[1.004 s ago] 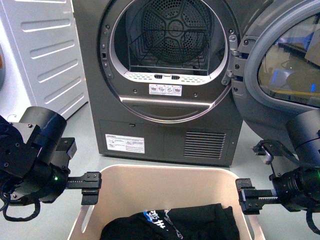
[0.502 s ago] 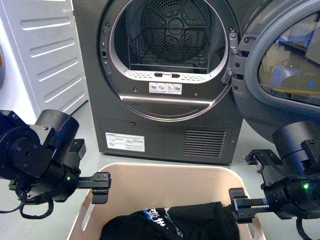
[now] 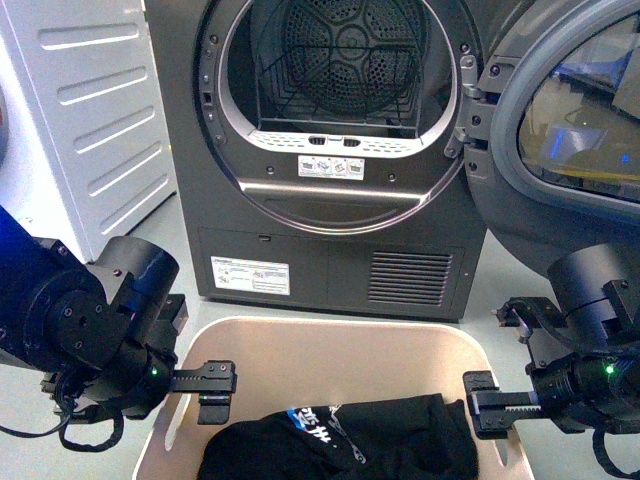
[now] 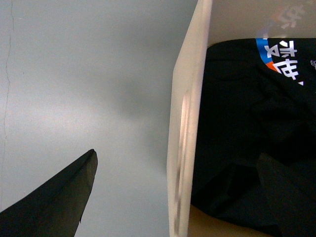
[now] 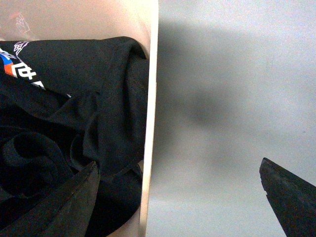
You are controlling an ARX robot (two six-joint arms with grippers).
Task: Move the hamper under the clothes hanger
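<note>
The beige hamper (image 3: 330,332) stands at the bottom centre of the front view, with a black garment (image 3: 345,445) with blue-and-white print inside. My left gripper (image 3: 215,390) is open at the hamper's left rim. In the left wrist view its jaws (image 4: 177,195) straddle the hamper wall (image 4: 185,123), one finger (image 4: 54,200) outside over the floor and the other over the garment (image 4: 247,108). My right gripper (image 3: 487,408) is open at the right rim. Its jaws (image 5: 177,195) straddle the wall (image 5: 150,98), one finger (image 5: 57,205) inside over the garment (image 5: 59,98). The clothes hanger is out of view.
A dark grey dryer (image 3: 340,260) stands right behind the hamper, its round door (image 3: 570,130) swung open to the right. A white appliance (image 3: 90,120) stands at the left. Grey floor (image 3: 520,290) lies on both sides of the hamper.
Both grippers have come down and inward over the hamper's side rims; the left one moved right and lower, the right one a little left. The hamper stays put.
</note>
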